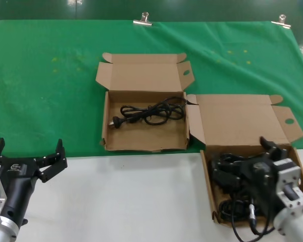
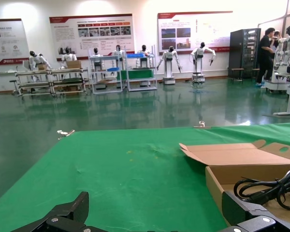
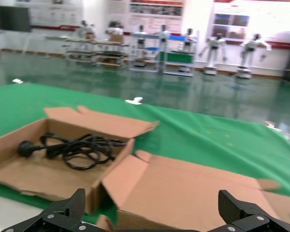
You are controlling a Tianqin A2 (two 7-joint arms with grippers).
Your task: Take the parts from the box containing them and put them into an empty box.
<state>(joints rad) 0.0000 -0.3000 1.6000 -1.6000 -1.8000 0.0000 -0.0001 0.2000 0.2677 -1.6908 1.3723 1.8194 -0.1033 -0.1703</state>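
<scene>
Right gripper (image 1: 266, 151): fingers spread wide, holding nothing, poised over the source box (image 1: 208, 174) at your 4 o'clock, where the parts (image 1: 227, 174) are piled.

Receiving box (image 1: 107, 126): 12 o'clock, lid back, already one cord (image 1: 151, 111) inside.

Left gripper (image 1: 28, 161): spread apart, idle at 8 o'clock.

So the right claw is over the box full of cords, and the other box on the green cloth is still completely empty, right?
Not quite: the head view shows the other box already holds one black cord. The right gripper is indeed over the full box.
</scene>
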